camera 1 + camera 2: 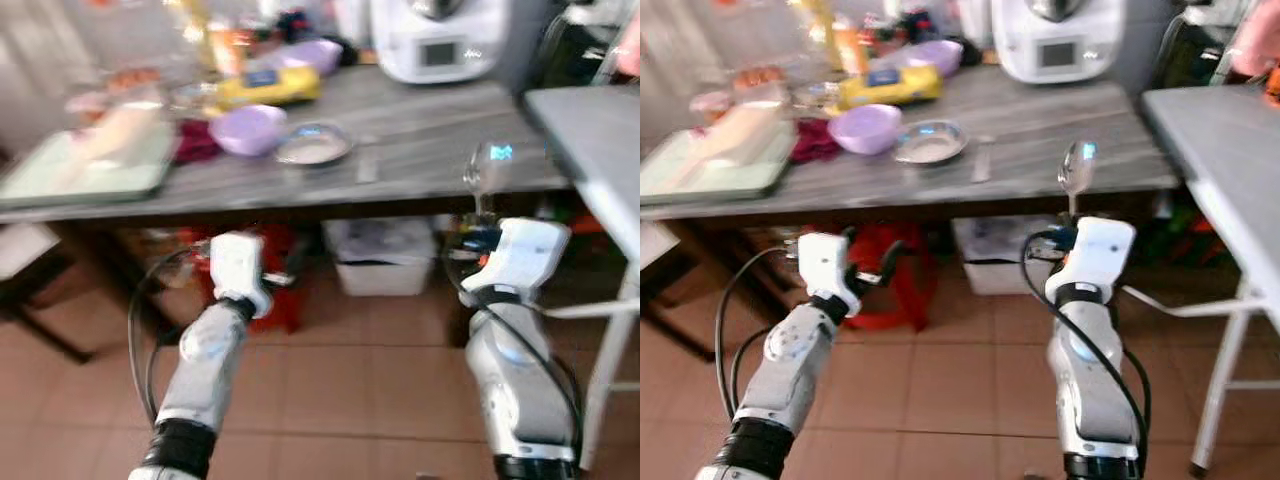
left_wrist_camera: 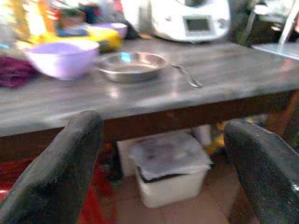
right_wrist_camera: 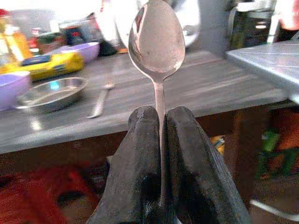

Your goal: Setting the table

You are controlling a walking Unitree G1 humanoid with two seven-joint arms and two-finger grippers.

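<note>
While the right hand (image 3: 161,154) pinches the shiny metal spoon (image 3: 156,39) upright, carry it level to the grey surface's (image 1: 1040,130) front edge, probably near the steel dish (image 1: 930,143); the left hand (image 2: 163,172) gapes empty.

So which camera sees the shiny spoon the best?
The right wrist view: the spoon stands big and sharp, upright, its handle pinched in the right gripper. Both eye views show it small and blurred above that gripper, in front of the table.
</note>
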